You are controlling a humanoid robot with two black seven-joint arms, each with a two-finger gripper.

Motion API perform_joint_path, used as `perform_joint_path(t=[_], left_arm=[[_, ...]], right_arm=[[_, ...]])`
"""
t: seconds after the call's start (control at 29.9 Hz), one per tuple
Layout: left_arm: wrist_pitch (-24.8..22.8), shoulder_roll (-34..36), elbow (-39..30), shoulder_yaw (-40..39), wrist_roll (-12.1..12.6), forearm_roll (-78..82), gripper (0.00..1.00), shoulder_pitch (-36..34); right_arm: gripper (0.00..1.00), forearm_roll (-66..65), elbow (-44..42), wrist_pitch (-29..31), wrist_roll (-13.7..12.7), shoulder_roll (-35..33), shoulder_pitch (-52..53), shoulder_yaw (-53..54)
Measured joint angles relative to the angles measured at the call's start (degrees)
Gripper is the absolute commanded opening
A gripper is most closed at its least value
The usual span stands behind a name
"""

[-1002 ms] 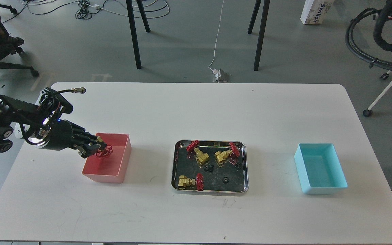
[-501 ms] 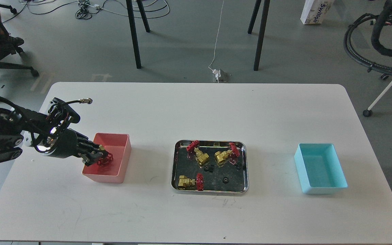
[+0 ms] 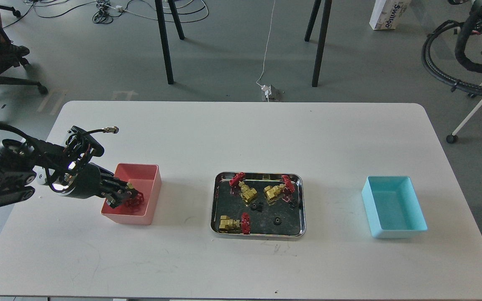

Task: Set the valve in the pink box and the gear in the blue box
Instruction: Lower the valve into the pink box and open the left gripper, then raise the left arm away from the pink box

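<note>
My left gripper (image 3: 126, 195) reaches from the left into the pink box (image 3: 154, 188) and is shut on a valve (image 3: 134, 200). The valve's red handwheel hangs low inside the box and a bit of brass shows above it. Three more valves (image 3: 244, 192) (image 3: 278, 190) (image 3: 233, 223) lie in the steel tray (image 3: 258, 236) at the table's middle. Three black gears (image 3: 257, 207) (image 3: 276, 220) (image 3: 293, 203) lie among them. The blue box (image 3: 393, 228) stands on the right, with nothing in it. My right gripper is out of view.
The white table (image 3: 241, 133) carries the pink box, tray and blue box in a row. Chair and table legs, cables and a hose coil are on the floor beyond the far edge.
My left gripper has moved down and slightly right, carrying the valve from above the pink box's left rim to low inside the box.
</note>
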Motion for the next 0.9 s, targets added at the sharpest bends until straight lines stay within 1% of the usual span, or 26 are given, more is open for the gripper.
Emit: perform_joint_path(t=[0.1, 0.2, 0.43, 0.53, 0.6, 0.63, 0.67, 0.8, 0.9], left_arm=[[0.00, -0.04, 0.00, 0.00, 0.00, 0.00, 0.32, 0.01], [-0.04, -0.04, 0.00, 0.00, 0.00, 0.00, 0.39, 0.01], [-0.05, -0.03, -0.03, 0.00, 0.00, 0.00, 0.51, 0.06], [-0.05, 0.00, -0.13, -0.37, 0.00, -0.04, 0.60, 0.01], [-0.16, 0.17, -0.18, -1.62, 0.00, -0.32, 0.65, -0.12], [-0.31, 0.40, -0.24, -2.68, 0.00, -0.44, 0.68, -0.19], [-0.56, 0.73, -0.29, -4.16, 0.00, -0.61, 0.68, -0.23], [-2.54, 3.55, -0.88, -12.70, 0.00, -0.96, 0.69, -0.39], [-7.53, 7.12, -1.70, -22.13, 0.00, -1.85, 0.71, -0.45]], right_arm=[[0.99, 0.00, 0.04, 0.00, 0.00, -0.09, -0.03, 0.00], [0.99, 0.00, 0.11, 0.00, 0.00, -0.11, -0.29, 0.01], [0.99, 0.04, 0.14, 0.00, 0.00, -0.12, -0.45, 0.01], [0.99, 0.04, 0.14, 0.04, 0.00, -0.12, -0.45, 0.01], [0.99, 0.04, 0.14, 0.10, 0.00, -0.09, -0.45, 0.01], [0.99, 0.03, 0.14, 0.16, 0.00, 0.00, -0.45, 0.01], [0.99, 0.02, 0.14, 0.23, 0.00, 0.07, -0.47, 0.00], [0.99, -0.43, 0.17, 0.54, 0.00, 0.09, -0.90, -0.20], [0.99, -3.42, 0.70, 0.70, -0.07, 0.05, -1.65, -0.28]])
